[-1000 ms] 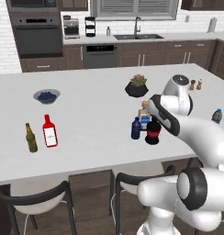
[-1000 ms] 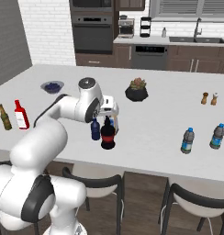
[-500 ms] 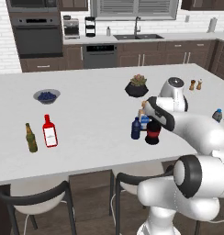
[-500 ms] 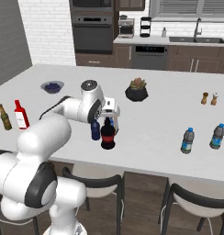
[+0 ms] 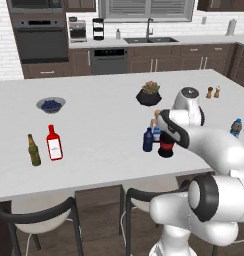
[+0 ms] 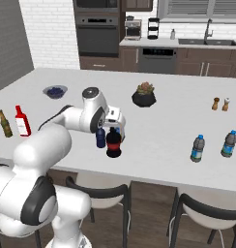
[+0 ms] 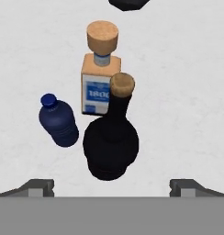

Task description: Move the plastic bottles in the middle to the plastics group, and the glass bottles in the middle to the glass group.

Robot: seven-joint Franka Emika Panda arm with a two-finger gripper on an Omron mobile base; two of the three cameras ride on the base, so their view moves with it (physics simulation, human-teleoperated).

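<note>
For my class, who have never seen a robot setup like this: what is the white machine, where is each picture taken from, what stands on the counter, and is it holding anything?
It is a white robot arm with an open gripper, holding nothing. Two pictures come from cameras behind it, left and right; the third looks along its hand. Below the hand stand a black bottle, a navy bottle and a pale corked bottle. Left on the counter stand a red bottle and an olive bottle; right, two blue-capped bottles.

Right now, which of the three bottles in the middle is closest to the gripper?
The squat black bottle with the cork: it stands nearest the open gripper, ahead of the navy bottle and pale square bottle.
</note>
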